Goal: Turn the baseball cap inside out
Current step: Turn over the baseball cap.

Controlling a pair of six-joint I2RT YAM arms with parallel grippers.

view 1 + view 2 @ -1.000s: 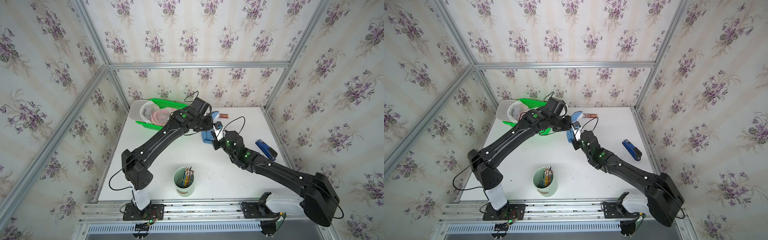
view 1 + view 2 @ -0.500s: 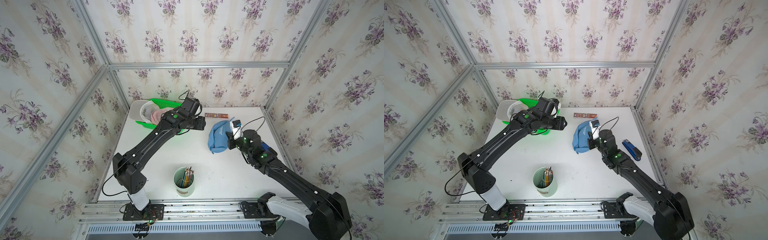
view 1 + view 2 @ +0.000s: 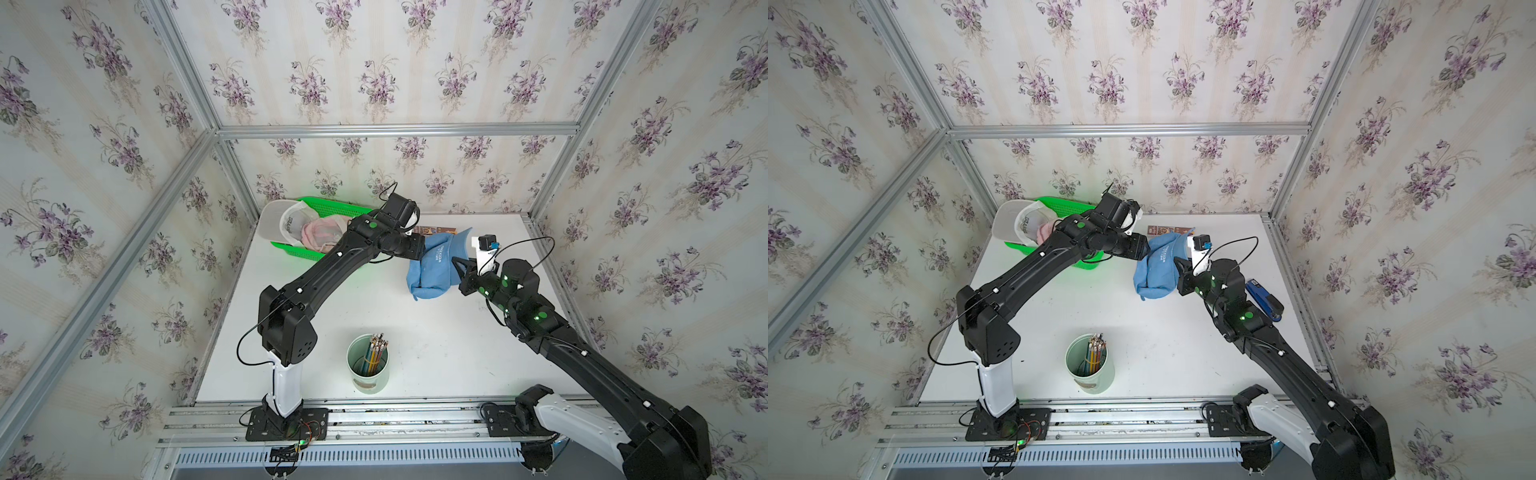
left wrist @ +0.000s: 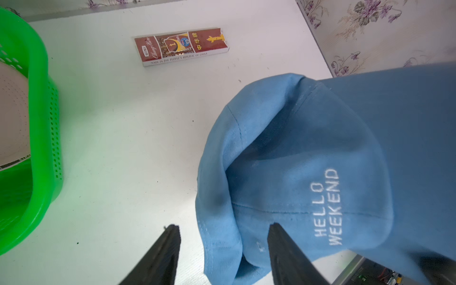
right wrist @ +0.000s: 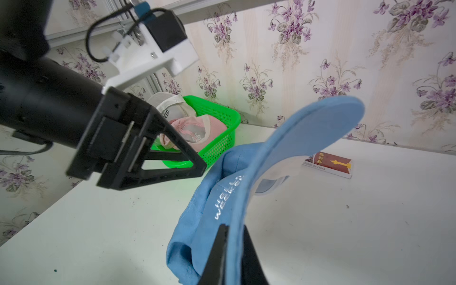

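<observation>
Right of centre in a top view, the blue cap point(image 3: 434, 266) hangs by its brim, pinched flat in the right gripper point(image 5: 234, 256). The left gripper point(image 4: 223, 246) stands parted, with the cap's hem showing between its fingers. Bare table point(image 3: 374, 307) stretches down-frame to the pencil cup point(image 3: 368, 365).

caps, three: blue cap point(image 3: 436, 266), white cap point(image 3: 276, 220), pink cap point(image 3: 320, 237). green basket point(image 3: 332, 205), one. red box point(image 4: 181, 47), one. blue stapler point(image 3: 1264, 299), one. cup point(image 3: 370, 382), one; pencils point(image 3: 376, 345) inside, too bunched to count. robot arms, two: left arm point(image 3: 332, 266), right arm point(image 3: 582, 361).
</observation>
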